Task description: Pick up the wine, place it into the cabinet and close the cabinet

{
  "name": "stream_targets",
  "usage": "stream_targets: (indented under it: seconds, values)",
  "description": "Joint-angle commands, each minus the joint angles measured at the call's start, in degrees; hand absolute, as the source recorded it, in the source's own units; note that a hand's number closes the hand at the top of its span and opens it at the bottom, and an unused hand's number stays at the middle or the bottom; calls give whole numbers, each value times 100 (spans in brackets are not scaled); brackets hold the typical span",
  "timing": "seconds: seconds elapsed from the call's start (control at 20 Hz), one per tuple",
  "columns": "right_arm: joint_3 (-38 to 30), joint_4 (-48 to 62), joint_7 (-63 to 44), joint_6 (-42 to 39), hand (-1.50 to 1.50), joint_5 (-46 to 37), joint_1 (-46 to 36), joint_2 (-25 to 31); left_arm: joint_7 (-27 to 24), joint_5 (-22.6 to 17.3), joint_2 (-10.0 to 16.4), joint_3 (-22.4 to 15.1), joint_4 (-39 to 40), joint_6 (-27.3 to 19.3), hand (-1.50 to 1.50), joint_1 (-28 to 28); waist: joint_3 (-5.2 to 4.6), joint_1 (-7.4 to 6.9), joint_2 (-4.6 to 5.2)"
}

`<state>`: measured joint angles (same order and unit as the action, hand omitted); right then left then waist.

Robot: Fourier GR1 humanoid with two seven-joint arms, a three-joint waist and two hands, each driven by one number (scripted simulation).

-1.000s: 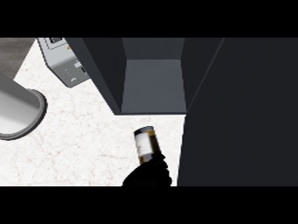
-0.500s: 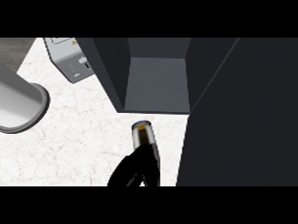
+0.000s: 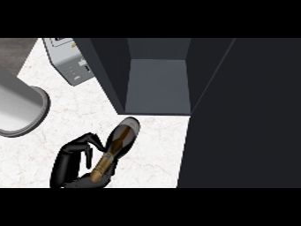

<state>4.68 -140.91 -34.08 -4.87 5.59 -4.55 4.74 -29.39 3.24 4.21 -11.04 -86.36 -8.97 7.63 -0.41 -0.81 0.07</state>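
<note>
- Left: hand (image 3: 73,164), fingers curled round the neck of the bottle (image 3: 120,140).
- Middle: now tipped from upright, base closer to the mouth of the cabinet (image 3: 156,84), not yet inside.
- Right: door (image 3: 250,114) open, closing yet to come.

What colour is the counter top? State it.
White with faint marble-like veining. The counter top shows best in the head view.
</note>
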Motion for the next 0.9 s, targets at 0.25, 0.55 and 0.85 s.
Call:
stream_targets:
  seconds: [0.25, 0.55, 0.85]
  values:
    - [122, -581, -217, -45, -150, 309, 355, -83, 18, -2001, 606, 1078, -217, 1695, 150, -148, 42, 97, -20]
    - [-538, -19, -75, -214, -150, 822, -54, 93, 1174, -1930, 303, 612, -1084, 1311, 150, -293, 45, 74, -11]
    - [-268, -537, -406, -97, -150, 658, 70, 12, 2143, -1500, 206, 177, -2209, 762, 150, -364, 46, 80, -24]
